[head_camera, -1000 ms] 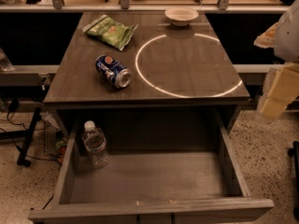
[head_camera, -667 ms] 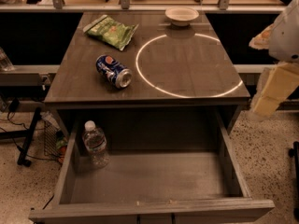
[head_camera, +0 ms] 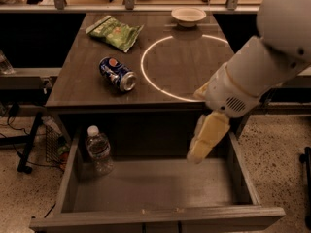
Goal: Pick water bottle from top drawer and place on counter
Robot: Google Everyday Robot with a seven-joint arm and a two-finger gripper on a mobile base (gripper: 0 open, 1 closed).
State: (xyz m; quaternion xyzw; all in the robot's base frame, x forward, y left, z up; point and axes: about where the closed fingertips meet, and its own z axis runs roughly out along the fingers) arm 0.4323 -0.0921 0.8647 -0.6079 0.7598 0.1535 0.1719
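The water bottle [head_camera: 98, 152] stands upright at the far left of the top drawer [head_camera: 155, 220], in the back-left corner, close to the left wall and the back. Its long axis runs 12 to 6 o'clock, with the white cap at 12. It is a small, clear, ribbed plastic bottle with a pale band around the middle, and it looks light and easy to tip. Nothing else lies on the drawer floor around it.

Above it, on the counter [head_camera: 175, 76], a blue soda can [head_camera: 117, 74] lies on its side at about 1 o'clock from the bottle. A green snack bag [head_camera: 115, 31] sits further back, and a pale bowl [head_camera: 188, 16] sits at the far edge, just outside the white circle.

To the right, the gripper [head_camera: 198, 154] hangs over the right half of the open drawer, pointing down toward 7 o'clock, below the counter's front edge. It holds nothing. It is spread wide open.

The coming move turns on one relation: the bottle lies at 9 o'clock from the gripper, well apart, across most of the drawer's width. I judge that the gripper must travel left and meet the bottle from the side, around its ribbed body.
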